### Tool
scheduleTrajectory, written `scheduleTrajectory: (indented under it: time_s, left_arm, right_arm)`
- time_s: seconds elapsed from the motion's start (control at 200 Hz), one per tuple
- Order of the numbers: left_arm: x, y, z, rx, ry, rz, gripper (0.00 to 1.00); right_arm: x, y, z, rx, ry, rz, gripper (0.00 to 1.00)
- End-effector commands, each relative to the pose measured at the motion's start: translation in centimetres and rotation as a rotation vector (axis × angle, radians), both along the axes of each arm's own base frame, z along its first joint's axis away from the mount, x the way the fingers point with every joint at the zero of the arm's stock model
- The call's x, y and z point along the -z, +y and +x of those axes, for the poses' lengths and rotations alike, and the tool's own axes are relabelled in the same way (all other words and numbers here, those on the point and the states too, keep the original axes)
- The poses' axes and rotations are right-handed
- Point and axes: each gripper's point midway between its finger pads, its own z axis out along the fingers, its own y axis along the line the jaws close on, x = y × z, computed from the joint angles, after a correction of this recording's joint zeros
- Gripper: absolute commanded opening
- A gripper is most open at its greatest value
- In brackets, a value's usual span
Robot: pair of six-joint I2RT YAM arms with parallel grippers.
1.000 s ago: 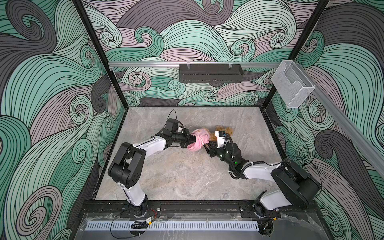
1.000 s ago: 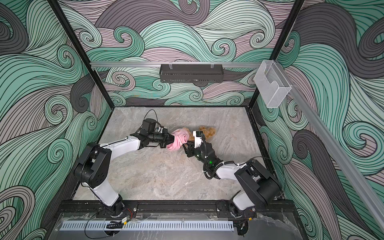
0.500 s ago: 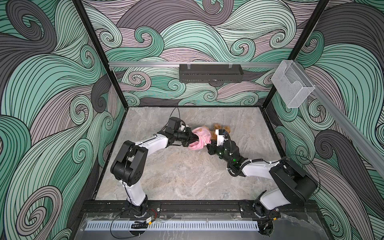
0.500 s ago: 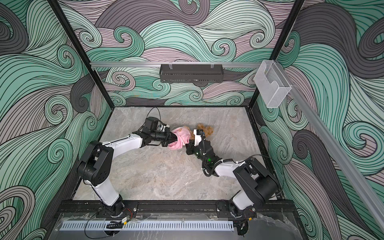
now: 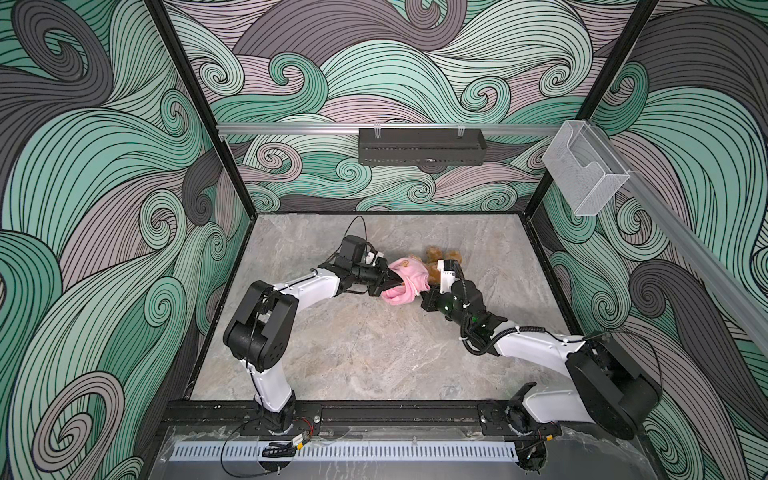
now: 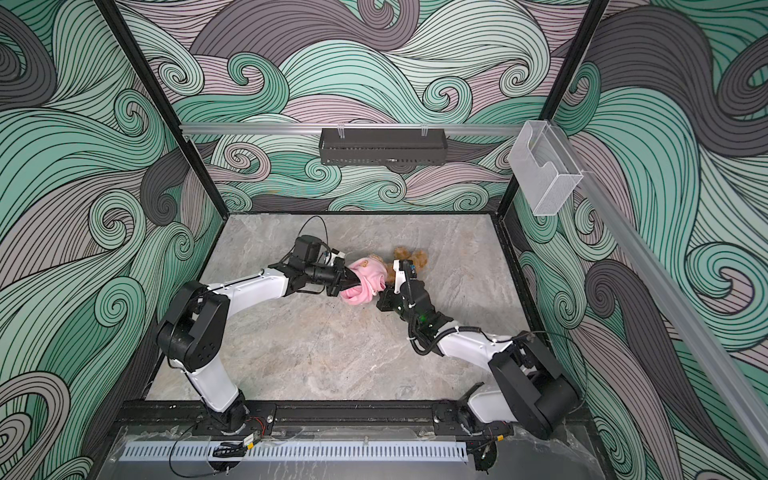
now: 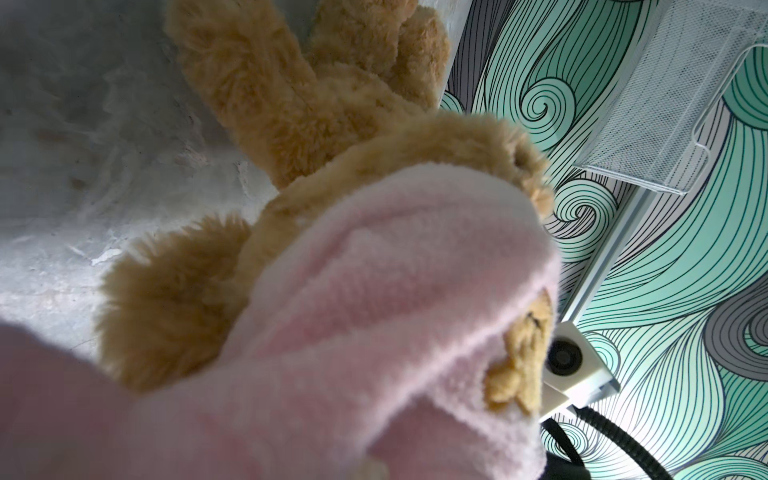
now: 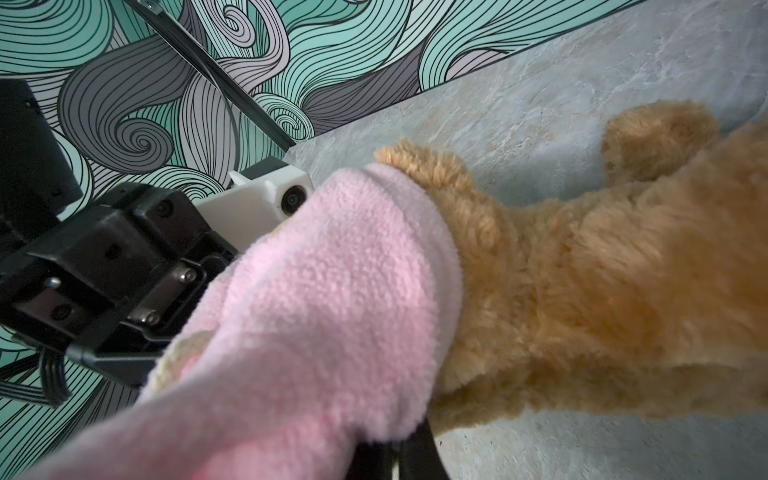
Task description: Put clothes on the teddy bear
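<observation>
Teddy bear (image 5: 437, 253) (image 6: 409, 254), golden-brown curly plush: you will find it lying on the marble-patterned tabletop (image 5: 353, 353), straight ahead of the left claw (image 5: 395, 284) (image 6: 353, 282) and just beyond the right claw (image 5: 422, 296) (image 6: 379, 300); one end is covered by the garment; its bare limbs stretch away from the left claw's tips; in both top views only the fur on the far side of the right claw shows.

Garment (image 5: 405, 286) (image 6: 365, 289), pink fleece with a tan plush patch (image 7: 519, 357): bunched between your two claws and touching both; pulled over the bear's covered end; a fold is held above the tabletop between the claw tips.

Left claw: pressed together, pinching the pink fleece; its tips are buried in the cloth.

Right claw: pressed together on the fleece edge nearest it; two dark fingers show under the cloth.

Arms: both reach low toward the bundle; your claws sit near each other, with only the fleece between them.
</observation>
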Motion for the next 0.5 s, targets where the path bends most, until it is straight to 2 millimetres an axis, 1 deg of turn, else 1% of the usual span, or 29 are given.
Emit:
scheduleTrajectory:
  time_s: [0.0, 0.12, 0.285, 0.405, 0.495]
  left_arm:
    - [-0.7, 0.5, 0.0, 0.051, -0.014, -0.021, 0.00]
    - [-0.3, 1.1, 0.4, 0.044, -0.015, -0.014, 0.00]
    - [0.4, 1.5, 0.6, 0.043, -0.011, 0.000, 0.00]
    - [0.5, 1.7, 0.7, 0.036, -0.015, 0.000, 0.00]
    - [0.4, 2.1, 0.8, 0.029, -0.020, 0.001, 0.00]
  right_arm:
    - [3.4, -4.2, 0.2, 0.107, 0.095, -0.093, 0.00]
    - [4.6, -5.2, -0.6, 0.080, 0.143, -0.112, 0.00]
    - [4.8, -5.8, -1.4, 0.028, 0.165, -0.136, 0.00]
    - [5.9, -7.0, -1.8, 0.037, 0.242, -0.203, 0.00]
    - [6.1, -7.7, -2.0, 0.036, 0.290, -0.235, 0.00]
